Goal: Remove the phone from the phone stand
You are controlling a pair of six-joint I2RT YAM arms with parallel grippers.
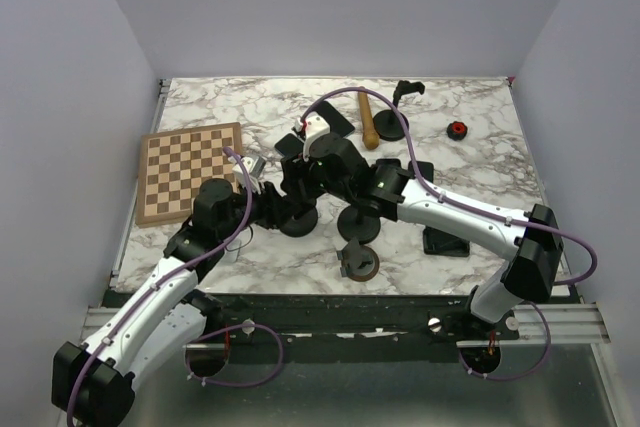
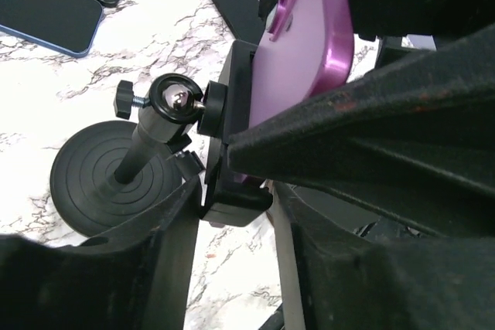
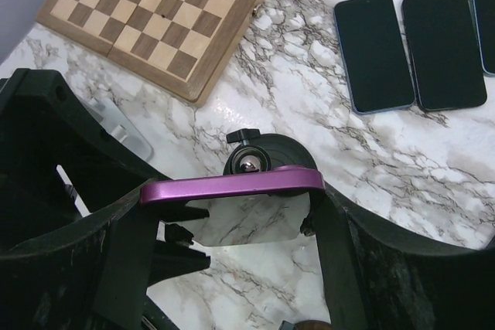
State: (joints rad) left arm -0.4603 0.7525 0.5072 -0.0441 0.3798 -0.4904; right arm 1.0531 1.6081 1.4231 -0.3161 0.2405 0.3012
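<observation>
The right tool (image 3: pixel 232 206) clamped the purple phone (image 3: pixel 232 185), likely rigid, light and slick, across its edges. The left tool (image 2: pixel 232 183) gripped the phone stand (image 2: pixel 135 152).

Noted glossy metallic purple on the phone (image 3: pixel 232 185). Matte black on the phone stand (image 2: pixel 139 152), concentric rings on its base. White marble with grey-black veining across the table (image 1: pixel 480 162). Tan and dark-brown checks on the chessboard (image 1: pixel 190 172), brown wood border. Black screens, blue edges on spare phones (image 3: pixel 373 52). Red on small knob (image 1: pixel 457 129). Lilac cables (image 1: pixel 594 259) along white-and-black arms (image 1: pixel 465 222).
</observation>
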